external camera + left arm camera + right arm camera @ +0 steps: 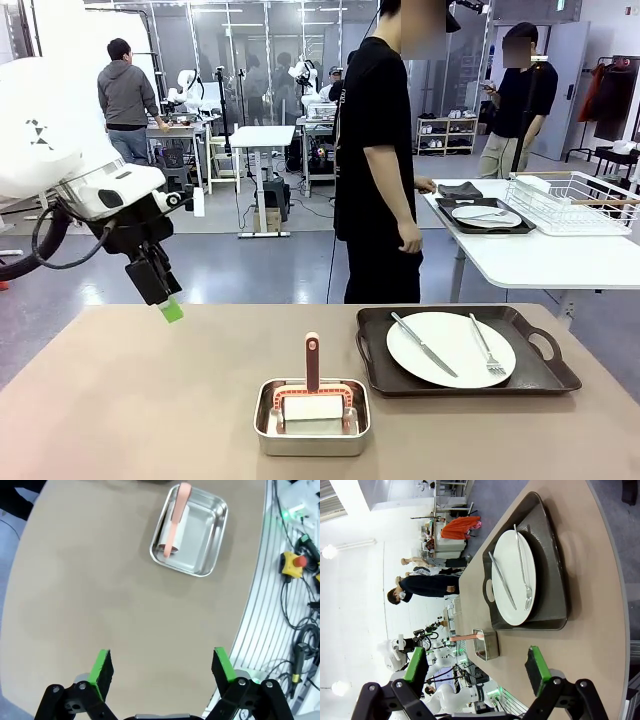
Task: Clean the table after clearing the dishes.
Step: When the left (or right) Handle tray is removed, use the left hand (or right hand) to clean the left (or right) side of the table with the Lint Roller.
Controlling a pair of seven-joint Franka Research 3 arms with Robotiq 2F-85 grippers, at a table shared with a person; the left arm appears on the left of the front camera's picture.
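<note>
The dishes (512, 575) are being displayed ahead of the right fingers (538, 670), the worktop (100, 580) beneath the left fingers (101, 667); both pairs spread apart.

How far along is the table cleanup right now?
Done: the far tray and far plate sit on the white table by the person. In hand: nothing; the left claw and right claw are open and empty. Left: the near tray, with near plate, knife and fork, is on the tan table, and the roller lies untouched in its pan.
</note>
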